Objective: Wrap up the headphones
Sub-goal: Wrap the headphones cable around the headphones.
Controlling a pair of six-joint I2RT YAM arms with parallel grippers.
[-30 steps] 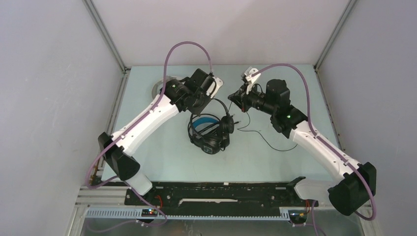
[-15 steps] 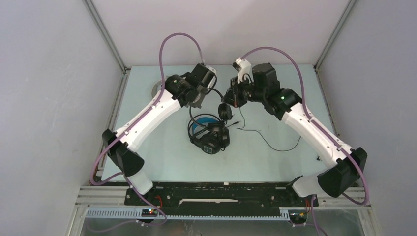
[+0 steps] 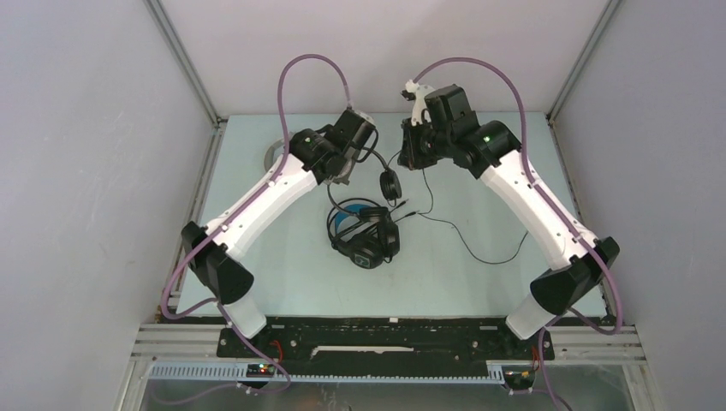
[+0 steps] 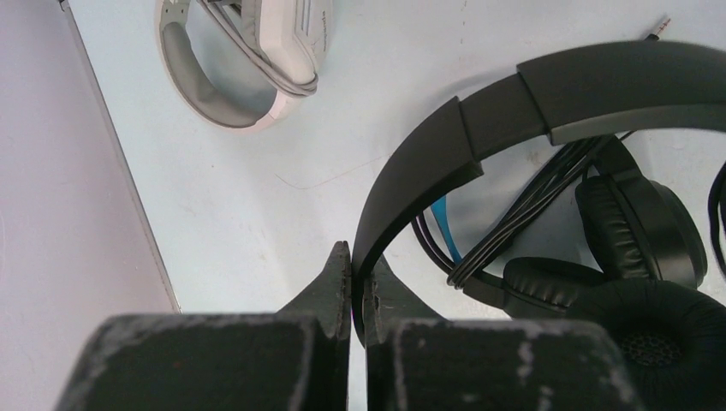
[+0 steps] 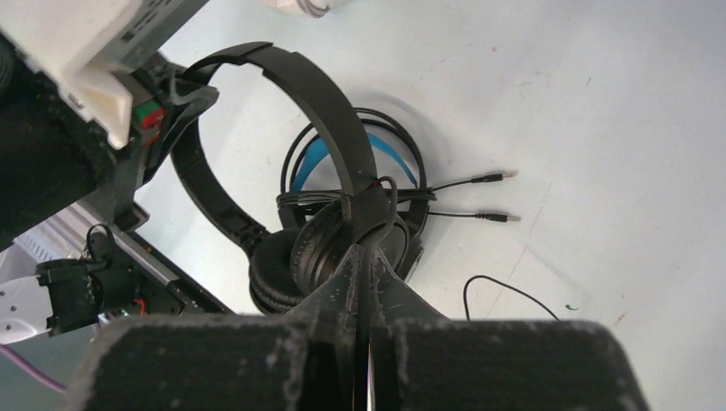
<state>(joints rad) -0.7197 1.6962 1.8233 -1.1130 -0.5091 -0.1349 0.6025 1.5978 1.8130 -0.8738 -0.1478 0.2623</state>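
One slim black headset [image 4: 556, 94] hangs from left gripper [image 4: 354, 257], beside right gripper [image 5: 363, 255].

I see slim black headphones [image 4: 531, 103] hanging above black-and-blue headphones [image 3: 364, 240] lying flat mid-table; white-grey headphones [image 4: 257, 68] lie far left.

Lab: robot table [image 3: 445, 282] within panel walls [image 3: 86, 171]

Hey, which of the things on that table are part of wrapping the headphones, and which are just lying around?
Part of the job: slim black headphones, gripped by left gripper; their cable, held by right gripper; black-and-blue headphones; white headphones.
Not part of it: the arms' purple hoses; black base rail.
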